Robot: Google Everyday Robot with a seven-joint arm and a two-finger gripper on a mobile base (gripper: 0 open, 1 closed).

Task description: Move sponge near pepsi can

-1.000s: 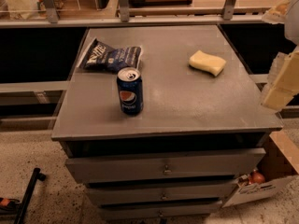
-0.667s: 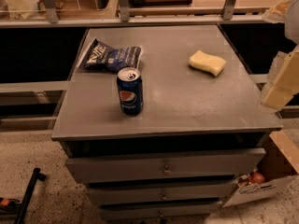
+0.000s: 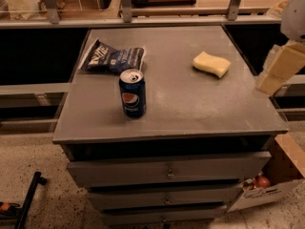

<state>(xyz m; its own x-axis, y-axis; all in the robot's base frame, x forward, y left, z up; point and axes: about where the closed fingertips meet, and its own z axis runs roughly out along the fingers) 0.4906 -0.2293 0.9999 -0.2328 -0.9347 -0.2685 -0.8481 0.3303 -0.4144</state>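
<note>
A grey cabinet top (image 3: 190,113) fills the middle of the frame, a flat matte surface above a stack of drawers (image 3: 167,171) that runs down to the bottom edge, with a speckled floor (image 3: 28,161) showing at lower left. The pepsi can (image 3: 132,93) stands upright left of centre, near the front half of the top, its round logo facing the camera and its silver lid visible. Just behind it, toward the upper left of the surface, a dark blue chip bag (image 3: 114,58) lies flat (crumpled, with white lettering too small to read). The sponge (image 3: 211,64) rests on the upper right part of the top, a pale yellow block lying at a slight angle, well apart from the can and from the bag, with bare grey surface between them. The gripper (image 3: 276,70) hangs at the right edge of the frame, cream-coloured and tilted, beyond the right side of the cabinet and to the right of the sponge, not touching it; whether it is released or clenched cannot be told from here, and it grasps nothing that can be seen. At lower right a cardboard box (image 3: 286,175) sits on the floor beside the drawers.
</note>
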